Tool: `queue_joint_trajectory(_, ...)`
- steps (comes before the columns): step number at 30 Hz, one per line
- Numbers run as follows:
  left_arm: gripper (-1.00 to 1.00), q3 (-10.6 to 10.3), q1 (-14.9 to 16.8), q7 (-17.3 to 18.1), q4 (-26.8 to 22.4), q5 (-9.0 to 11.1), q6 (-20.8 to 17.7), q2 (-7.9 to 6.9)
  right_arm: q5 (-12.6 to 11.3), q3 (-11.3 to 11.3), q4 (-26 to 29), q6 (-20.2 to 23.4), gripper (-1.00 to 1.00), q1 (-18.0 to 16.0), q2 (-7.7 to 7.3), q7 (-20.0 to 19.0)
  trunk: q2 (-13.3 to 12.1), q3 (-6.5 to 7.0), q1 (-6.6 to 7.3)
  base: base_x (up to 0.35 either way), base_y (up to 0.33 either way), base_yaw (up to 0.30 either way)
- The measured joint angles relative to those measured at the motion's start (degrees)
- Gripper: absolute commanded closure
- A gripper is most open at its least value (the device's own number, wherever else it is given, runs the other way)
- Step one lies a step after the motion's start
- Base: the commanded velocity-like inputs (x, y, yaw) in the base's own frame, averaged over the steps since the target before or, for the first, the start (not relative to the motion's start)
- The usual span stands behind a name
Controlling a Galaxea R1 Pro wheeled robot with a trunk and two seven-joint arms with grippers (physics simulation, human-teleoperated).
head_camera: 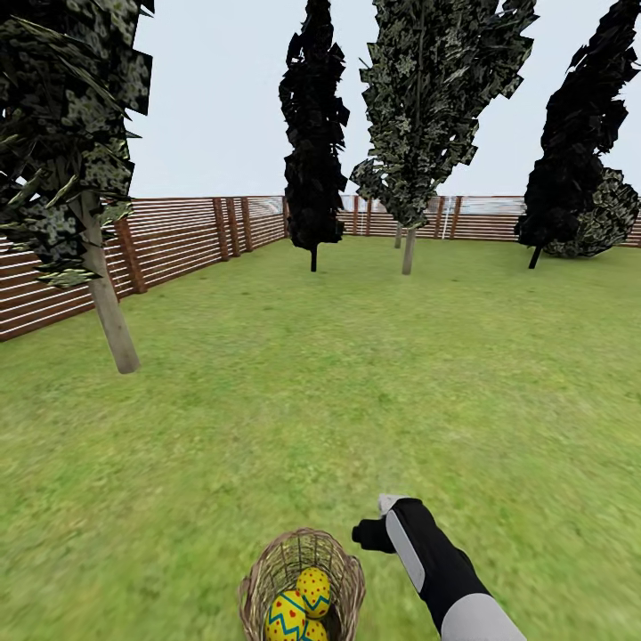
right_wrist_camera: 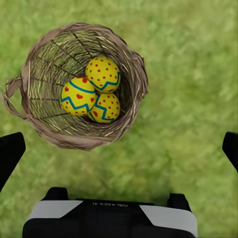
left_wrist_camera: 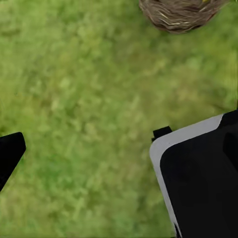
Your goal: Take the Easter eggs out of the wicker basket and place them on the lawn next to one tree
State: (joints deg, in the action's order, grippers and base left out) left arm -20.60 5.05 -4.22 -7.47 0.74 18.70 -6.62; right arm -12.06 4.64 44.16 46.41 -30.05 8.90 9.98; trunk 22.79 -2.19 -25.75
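The wicker basket [head_camera: 267,570] stands on the lawn [head_camera: 294,401] at the bottom of the head view. Three yellow Easter eggs lie inside it, touching each other: one with red dots [right_wrist_camera: 102,74], one with blue zigzag bands [right_wrist_camera: 78,95], and a third [right_wrist_camera: 104,107] under them. My right gripper [head_camera: 372,534] hovers just to the right of the basket; in its wrist view it [right_wrist_camera: 119,153] is open, fingertips [right_wrist_camera: 10,153] wide apart, with the basket [right_wrist_camera: 134,74] beyond them. My left gripper [left_wrist_camera: 119,148] is open over bare grass, the basket rim [left_wrist_camera: 181,12] farther off.
A speckled tree with a pale trunk [head_camera: 111,312] stands at the left near the slatted fence [head_camera: 178,236]. Another speckled tree [head_camera: 408,249] and a black tree [head_camera: 313,178] stand far ahead, and a further black tree [head_camera: 570,160] at the right. A black-and-grey robot part [left_wrist_camera: 198,178] shows beside the left gripper.
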Motion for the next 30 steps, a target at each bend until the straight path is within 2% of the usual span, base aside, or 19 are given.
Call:
queue_joint_trajectory(1,-1.0,0.2,0.0,0.0,-1.7,0.8,-0.6,-1.71,0.0,0.0,-0.3,0.0,-1.0,-0.1,0.0,0.0,0.0,0.0,0.0,0.0,0.0,0.0)
queue_joint_trajectory(6,-1.0,0.1,0.0,0.2,-8.5,5.4,-4.6,-5.84,0.1,-0.1,-1.1,-0.1,-1.0,-0.1,-0.01,0.1,0.0,0.0,0.0,0.0,0.0,0.0)
queue_joint_trajectory(7,-1.0,0.1,0.0,0.3,-12.2,7.8,-6.6,-7.4,0.2,-0.1,-1.2,-0.1,-1.0,-0.2,-0.01,0.1,0.0,0.01,0.0,0.0,0.0,0.0)
queue_joint_trajectory(9,-1.0,0.1,-0.1,0.5,-16.5,9.9,-8.4,-9.05,0.2,-0.1,-1.3,-0.1,-1.0,-0.2,-0.01,0.1,0.0,0.0,0.0,0.0,0.0,0.0)
queue_joint_trajectory(11,-1.0,0.1,-0.2,0.5,-20.9,11.3,-9.9,-10.66,0.3,-0.1,-1.4,-0.1,-1.0,-0.2,-0.01,0.1,0.0,0.01,0.0,0.0,0.0,0.0)
queue_joint_trajectory(12,-1.0,0.1,-0.4,0.6,-24.7,12.4,-11.2,-12.17,0.3,-0.1,-1.4,-0.2,-1.0,-0.4,-0.01,0.1,0.0,0.01,0.0,0.0,0.0,0.0)
queue_joint_trajectory(14,-1.0,0.2,-0.6,0.6,-27.7,13.4,-12.5,-13.44,0.3,-0.1,-1.5,-0.3,-1.0,-0.5,-0.01,0.1,0.0,0.0,0.0,0.0,0.0,0.0)
queue_joint_trajectory(17,-1.0,0.3,-0.8,0.5,-30.4,14.7,-14.3,-14.54,0.3,-0.1,-1.5,-0.3,-1.0,-0.8,-0.01,0.1,0.0,0.0,0.0,0.0,0.0,0.0)
queue_joint_trajectory(20,-1.0,1.5,-0.9,0.5,-31.9,15.8,-15.5,-15.19,0.2,-0.1,-1.5,-0.3,-1.0,-1.0,-0.01,0.3,0.0,0.0,0.0,0.0,0.0,0.0)
queue_joint_trajectory(21,-1.0,2.3,-0.9,0.5,-32.2,16.0,-15.7,-15.33,0.2,-0.1,-1.4,-0.4,-1.0,-1.1,-0.01,0.4,0.0,0.0,0.0,0.0,0.0,0.0)
queue_joint_trajectory(22,-1.0,4.2,-1.0,0.5,-32.9,16.3,-16.1,-15.52,0.1,-0.1,-1.4,-0.4,-1.0,-1.3,-0.01,0.4,0.0,0.0,0.0,0.0,0.0,0.0)
queue_joint_trajectory(25,-1.0,7.1,-1.1,0.4,-34.0,16.5,-16.4,-15.65,0.1,-0.1,-1.3,-0.5,-1.0,-1.6,-0.01,0.5,0.0,0.0,0.0,0.0,0.0,0.0)
queue_joint_trajectory(28,-1.0,9.1,-1.2,0.4,-35.0,16.6,-16.5,-15.7,0.0,-0.1,-1.2,-0.4,-1.0,-2.7,-0.01,0.6,0.0,0.01,0.0,0.0,0.0,0.0)
queue_joint_trajectory(30,-1.0,9.6,-1.2,0.4,-35.3,16.6,-16.5,-15.73,0.0,-0.1,-1.2,-0.4,-1.0,-3.3,-0.01,0.6,0.0,0.0,0.0,0.0,0.0,0.0)
